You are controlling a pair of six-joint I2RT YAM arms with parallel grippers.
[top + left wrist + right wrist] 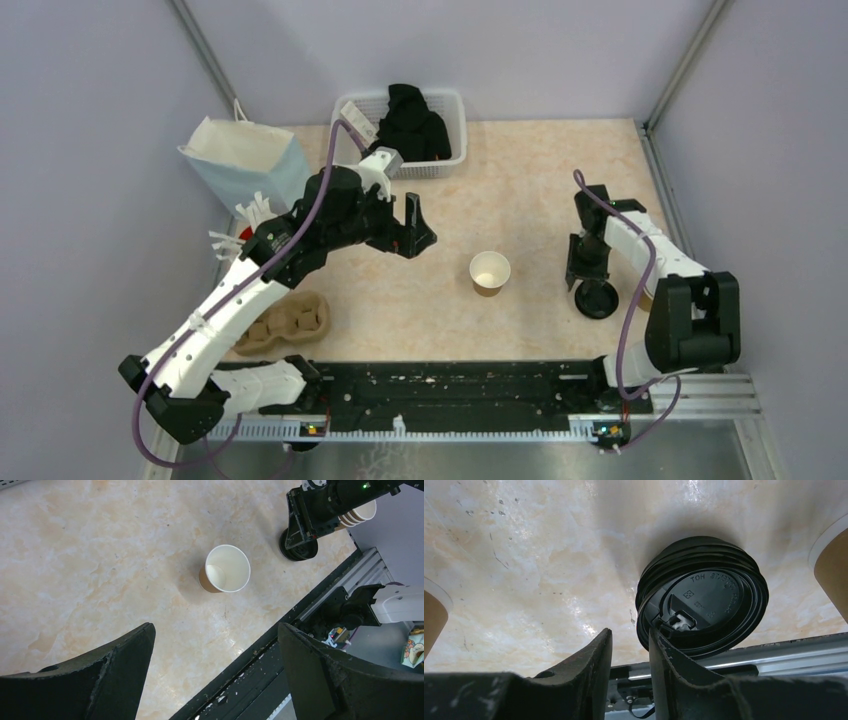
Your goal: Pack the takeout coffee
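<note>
Right gripper point(630, 635) sits narrow at the lid stack point(704, 600) rim, can't tell if it's gripping; it should peel off just 1. Left gripper point(215, 630) is wide open.

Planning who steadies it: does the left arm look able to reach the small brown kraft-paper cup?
Probably yes: the left gripper hangs open, with only bare tabletop between it and the cup.

Small brown paper cup point(489, 272), white inside, stood upright and lidless on the table point(520, 200), black lid point(597, 298) lay tilted, apart to its right
</note>
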